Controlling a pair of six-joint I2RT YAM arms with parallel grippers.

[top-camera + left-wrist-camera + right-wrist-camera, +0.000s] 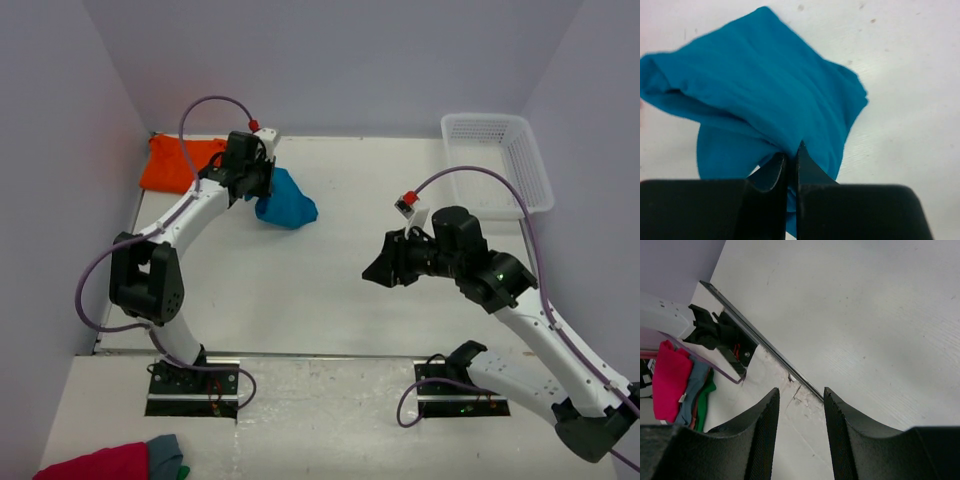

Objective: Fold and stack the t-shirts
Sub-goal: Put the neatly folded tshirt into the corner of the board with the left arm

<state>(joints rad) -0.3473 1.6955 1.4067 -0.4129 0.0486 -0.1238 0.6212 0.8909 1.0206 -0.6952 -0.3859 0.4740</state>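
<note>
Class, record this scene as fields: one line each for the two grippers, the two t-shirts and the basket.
left gripper: shut on teal t-shirt
right gripper: open, holding nothing, over the table
teal t-shirt: folded into a compact piece
orange t-shirt: far left corner, no gripper on it
basket: white, far right corner

Left arm (190, 212): white rounded links, bulky black joint housings. Right arm (545, 335): same white-and-black build, small green lights on black housing. Left lavender cable (212, 98) runs along left arm; right lavender cable (478, 170) along right arm. Red-capped white connector (256, 128) at each wrist. Black rectangular base plates (190, 390) under both. Left hand (791, 150): black tapered fingers. Right hand (800, 395): black curved fingers, finely ridged inner edges.
</note>
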